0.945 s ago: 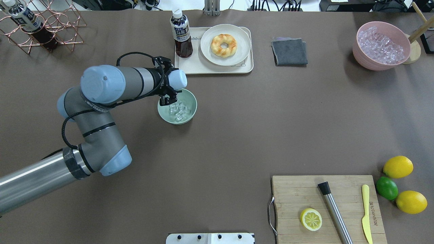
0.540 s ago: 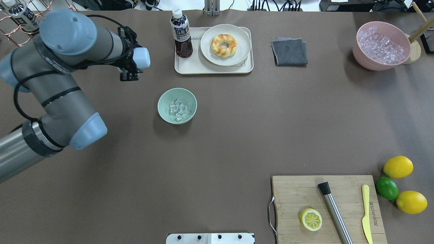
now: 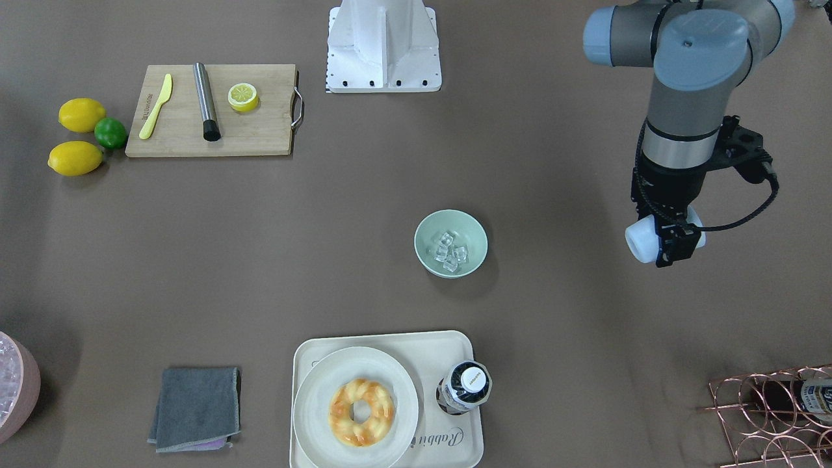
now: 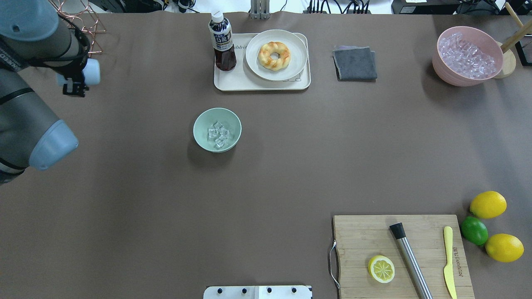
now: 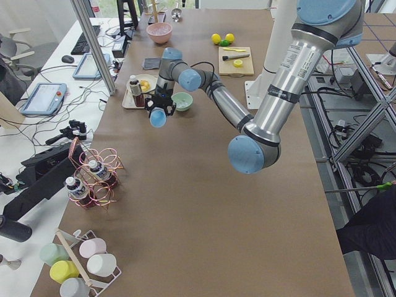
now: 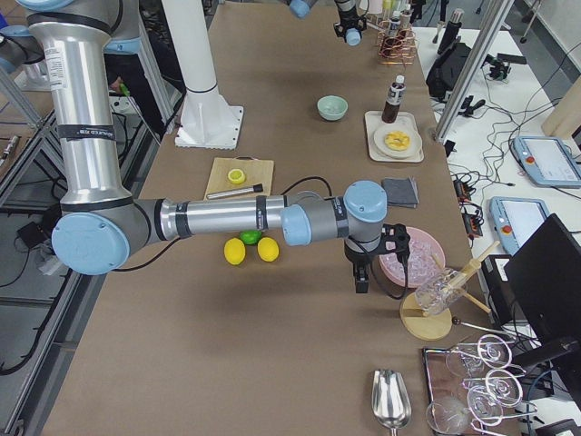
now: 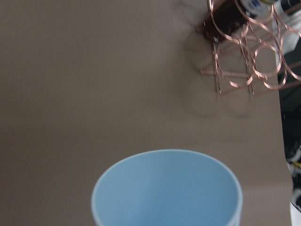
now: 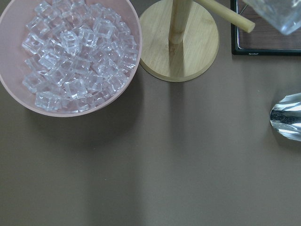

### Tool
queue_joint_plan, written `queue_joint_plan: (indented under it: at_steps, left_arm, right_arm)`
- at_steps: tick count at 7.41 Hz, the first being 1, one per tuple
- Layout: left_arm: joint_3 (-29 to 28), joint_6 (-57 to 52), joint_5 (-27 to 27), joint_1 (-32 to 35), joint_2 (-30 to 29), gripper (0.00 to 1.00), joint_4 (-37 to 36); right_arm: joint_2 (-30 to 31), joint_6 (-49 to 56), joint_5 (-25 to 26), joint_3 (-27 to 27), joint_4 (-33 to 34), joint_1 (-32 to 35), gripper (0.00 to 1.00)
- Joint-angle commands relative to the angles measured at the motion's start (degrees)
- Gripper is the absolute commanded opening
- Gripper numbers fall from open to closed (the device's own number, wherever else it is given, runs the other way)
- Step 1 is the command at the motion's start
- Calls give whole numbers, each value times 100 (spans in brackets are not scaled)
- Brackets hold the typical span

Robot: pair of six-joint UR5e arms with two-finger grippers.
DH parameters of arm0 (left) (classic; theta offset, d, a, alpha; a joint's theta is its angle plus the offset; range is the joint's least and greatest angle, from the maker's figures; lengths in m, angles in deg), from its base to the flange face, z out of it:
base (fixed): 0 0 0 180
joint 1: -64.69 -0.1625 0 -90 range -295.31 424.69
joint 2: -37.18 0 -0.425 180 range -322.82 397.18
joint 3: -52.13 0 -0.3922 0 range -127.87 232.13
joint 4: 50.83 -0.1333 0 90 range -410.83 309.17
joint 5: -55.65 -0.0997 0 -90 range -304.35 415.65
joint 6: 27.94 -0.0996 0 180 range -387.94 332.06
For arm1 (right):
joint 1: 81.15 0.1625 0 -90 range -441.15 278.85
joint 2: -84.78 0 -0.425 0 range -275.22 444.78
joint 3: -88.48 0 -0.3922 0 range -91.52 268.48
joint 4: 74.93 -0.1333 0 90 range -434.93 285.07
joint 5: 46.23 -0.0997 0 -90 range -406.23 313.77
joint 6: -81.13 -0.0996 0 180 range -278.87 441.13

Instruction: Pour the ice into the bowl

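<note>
The pale mint-green bowl (image 4: 217,129) (image 3: 450,242) stands upright mid-table with a few clear cubes of ice (image 4: 218,135) (image 3: 450,250) in its bottom. My left gripper (image 4: 76,86) (image 3: 673,248) is far off to the bowl's left, near the table's left end, shut on a light blue cup (image 4: 90,71) (image 3: 640,243) held on its side. In the left wrist view the cup (image 7: 167,188) looks empty. My right gripper (image 6: 361,278) shows only in the exterior right view, beside the pink tub; whether it is open or shut I cannot tell.
A tray (image 4: 232,85) with a doughnut plate (image 4: 276,55) and a bottle (image 4: 222,41) lies behind the bowl. Also on the table: a grey cloth (image 4: 354,62), a pink tub of ice (image 4: 469,56), a cutting board (image 4: 401,255) with lemons, and a copper rack (image 3: 773,413).
My left gripper has carried the blue cup away from above the bowl, far toward the table's left end. The ice lies unchanged in the bowl.
</note>
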Motion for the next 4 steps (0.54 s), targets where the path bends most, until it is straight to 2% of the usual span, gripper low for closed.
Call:
queue_joint_plan:
  at_steps: [1, 4]
  left_arm:
    - [-69, -874, -706, -14, 1177, 62, -520]
    - [-87, -1201, -1303, -14, 2417, 62, -521]
  right_arm:
    - [9, -68, -2, -55, 40, -9, 99]
    - [18, -68, -2, -64, 40, -9, 99]
